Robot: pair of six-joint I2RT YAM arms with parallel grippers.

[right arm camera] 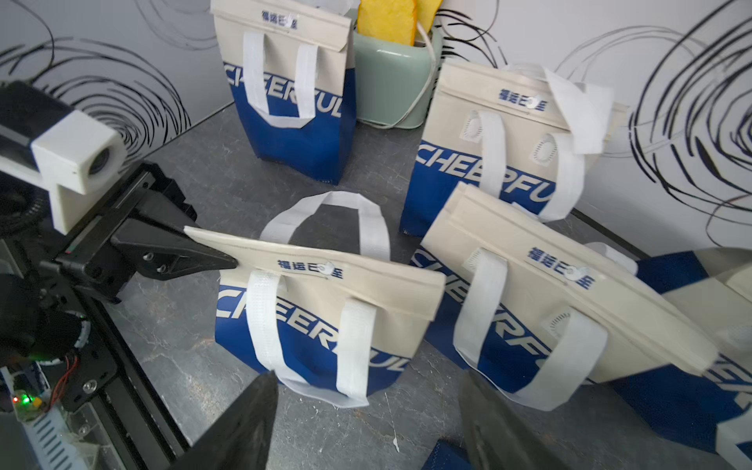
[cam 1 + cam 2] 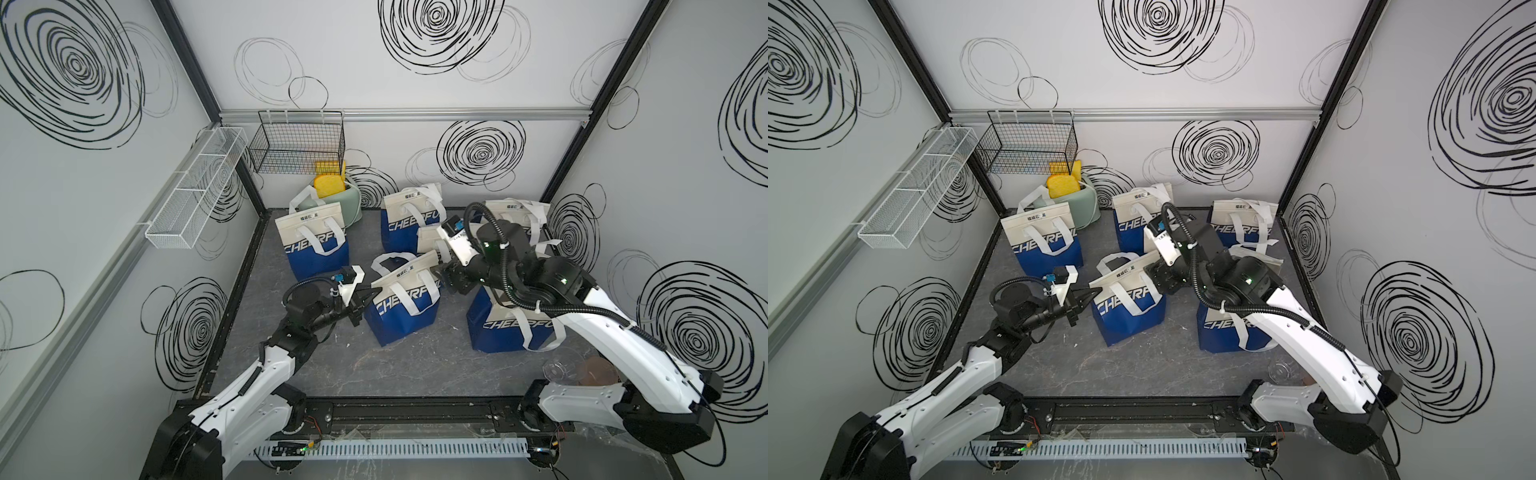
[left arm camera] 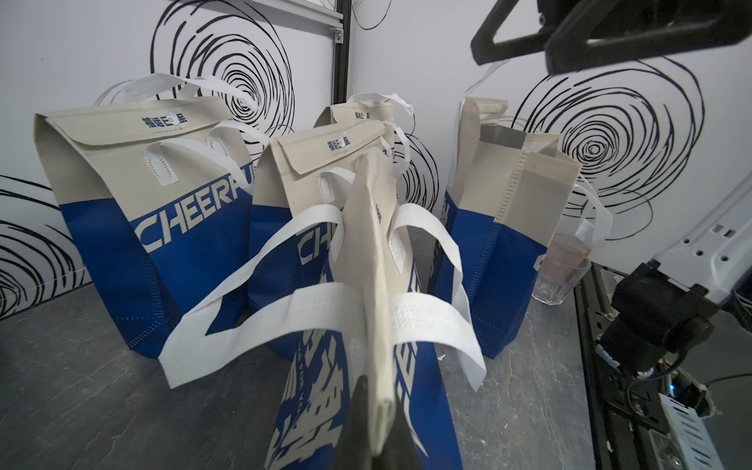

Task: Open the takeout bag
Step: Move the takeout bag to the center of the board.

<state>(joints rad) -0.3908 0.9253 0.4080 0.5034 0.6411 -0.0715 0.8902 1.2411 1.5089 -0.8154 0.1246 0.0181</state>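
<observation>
Two grippers, one bag: L gripper [image 1: 228, 260] pinched shut on flap corner of takeout bag [image 2: 405, 307], upright at centre of table [image 2: 415, 374] w/ flap folded over. R gripper [image 1: 368, 376] jaws spread wide, holding nothing, near bag's opposite end. More same-print bags [image 2: 316, 249] behind & to R; green toaster [image 2: 347, 208] w/ yellow toast [image 2: 328, 185], back-L corner.

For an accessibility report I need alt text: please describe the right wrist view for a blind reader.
The left gripper, shut, pinches one end of the folded top flap of a blue-and-cream takeout bag on a grey table. The open right gripper is in the foreground; similar bags and a green toaster stand behind.
</observation>
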